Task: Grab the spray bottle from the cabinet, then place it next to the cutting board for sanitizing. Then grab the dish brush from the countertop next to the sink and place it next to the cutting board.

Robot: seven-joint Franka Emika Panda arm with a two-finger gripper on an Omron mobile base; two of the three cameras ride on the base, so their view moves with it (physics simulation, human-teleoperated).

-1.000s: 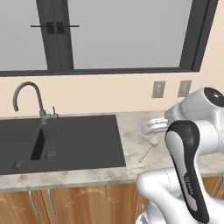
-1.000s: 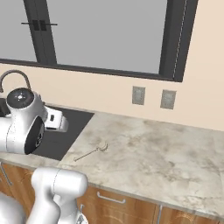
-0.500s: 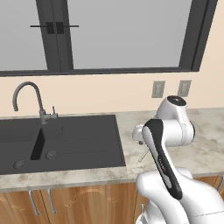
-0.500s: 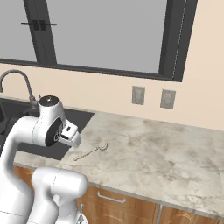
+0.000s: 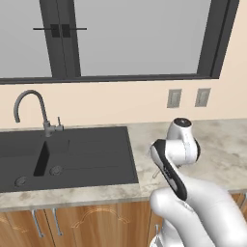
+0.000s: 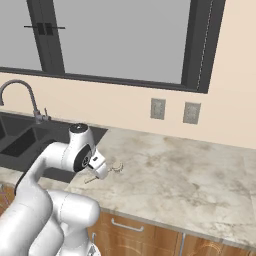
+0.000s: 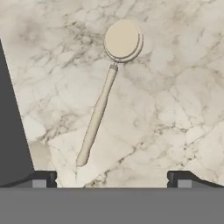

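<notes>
Matt pale dish brush (image 7: 105, 94) lies on veined, polished-looking stone countertop (image 7: 175, 100) beside matt black sink (image 5: 72, 154).

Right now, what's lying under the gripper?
Under the open gripper the dish brush lies flat on the countertop, round head away from the fingertips, beside the sink edge. In the left base view the arm covers most of the brush.

Beige dish brush (image 7: 103, 101), veined marbled countertop (image 7: 175, 109)

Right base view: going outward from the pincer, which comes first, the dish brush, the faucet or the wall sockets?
1. dish brush, on the countertop right beneath the open pincer.
2. faucet, off to the left, behind the sink.
3. wall sockets, up on the wall, right. Close to the faucet's distance; order uncertain.
</notes>
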